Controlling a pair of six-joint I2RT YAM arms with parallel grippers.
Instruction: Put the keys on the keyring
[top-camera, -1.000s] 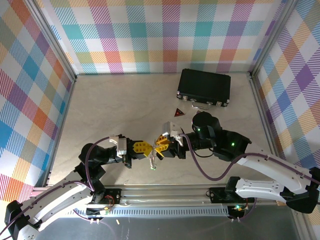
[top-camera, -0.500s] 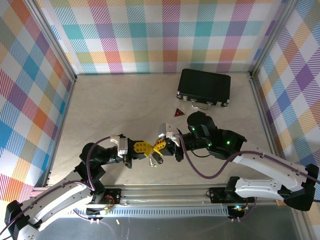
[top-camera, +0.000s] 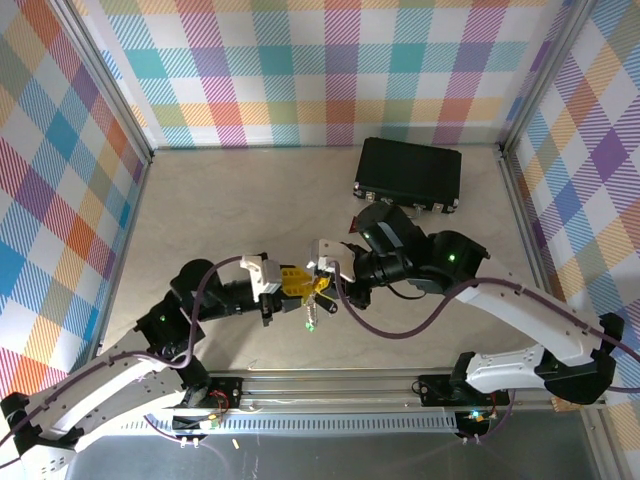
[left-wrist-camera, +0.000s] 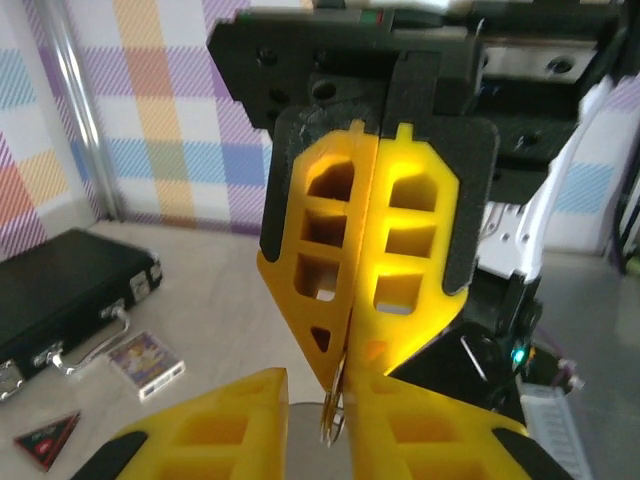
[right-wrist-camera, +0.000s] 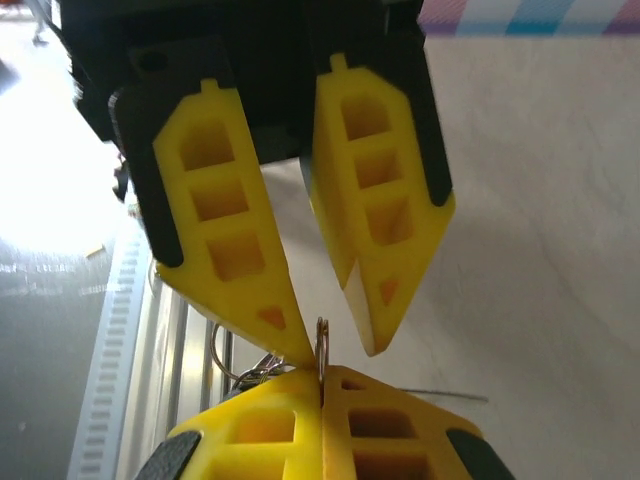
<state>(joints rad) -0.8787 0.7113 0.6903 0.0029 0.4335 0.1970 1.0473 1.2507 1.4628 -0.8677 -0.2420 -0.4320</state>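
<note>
Above the table's near middle my two grippers meet tip to tip. My right gripper (top-camera: 322, 283) (right-wrist-camera: 320, 378) (left-wrist-camera: 338, 365) is shut on the keyring (right-wrist-camera: 322, 342) (left-wrist-camera: 331, 420), a thin metal ring held edge-on. My left gripper (top-camera: 298, 285) (left-wrist-camera: 318, 400) (right-wrist-camera: 340, 350) is open, its yellow fingers either side of the ring, one tip close against it. Below the ring hang wire loops and the keys (right-wrist-camera: 255, 372), mostly hidden behind my fingers. A green bit (top-camera: 311, 323) dangles under the grippers; the black-headed key hangs beside it.
A black case (top-camera: 408, 175) (left-wrist-camera: 60, 290) lies at the back right. A patterned card (left-wrist-camera: 146, 360) and a dark red triangle (left-wrist-camera: 45, 438) lie in front of it. Checked walls enclose the table; a metal rail (top-camera: 330, 385) runs along the near edge.
My right gripper has shut on the ring and my left gripper has opened off it. Both grippers have moved a little away from the near edge, and the right arm has swung left.
</note>
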